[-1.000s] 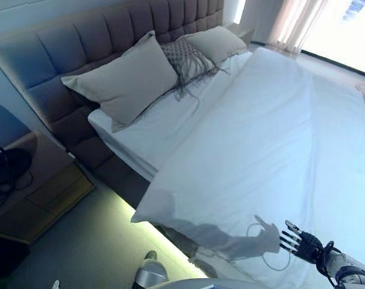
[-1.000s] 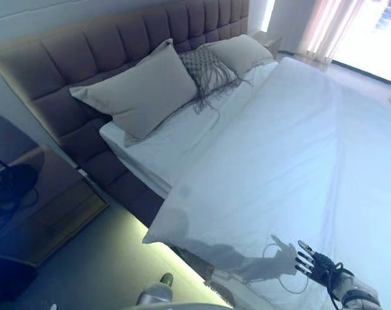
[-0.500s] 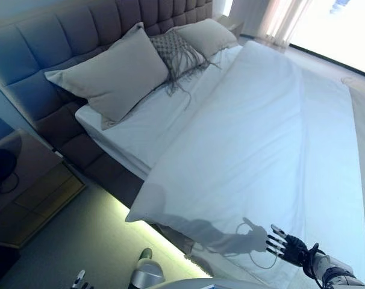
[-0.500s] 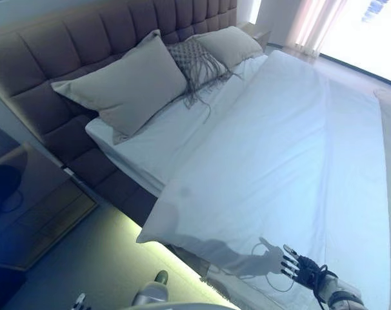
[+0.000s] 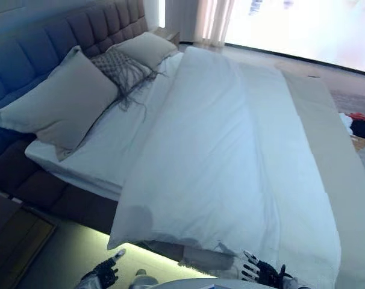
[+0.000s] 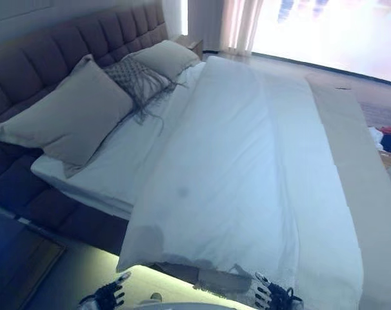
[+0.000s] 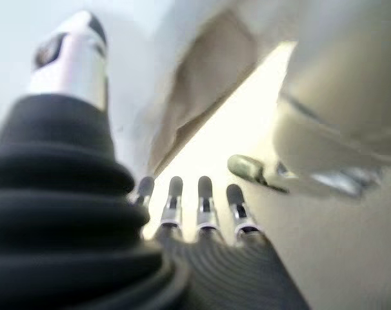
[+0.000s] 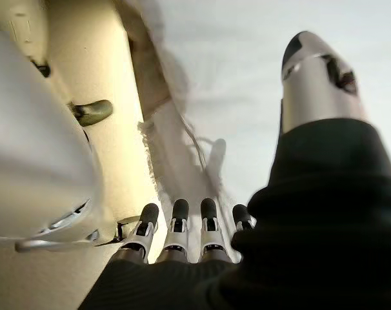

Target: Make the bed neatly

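Note:
A white duvet [image 5: 230,150] lies spread over the bed, its near corner hanging over the bed's side edge [image 5: 134,232]. White sheet [image 5: 104,144] shows bare between the duvet and the pillows. Two large beige pillows [image 5: 56,108] [image 5: 146,48] and a grey fringed cushion [image 5: 119,66] lean on the tufted headboard [image 5: 38,42]. My left hand [image 5: 101,275] is low beside the bed, fingers straight, holding nothing. My right hand [image 5: 261,272] is at the duvet's near edge, fingers straight and empty; it also shows in the right wrist view [image 8: 182,226].
A beige runner [image 5: 327,144] lies across the foot of the bed. A wooden nightstand [image 5: 14,238] stands by the headboard. A lit strip glows under the bed frame [image 5: 140,250]. Dark and red items [image 5: 357,123] lie on the floor at the right.
The camera has swung right, shifting the whole scene left. My right hand has dropped lower at the duvet's near edge. My left hand has come further into view at the bottom.

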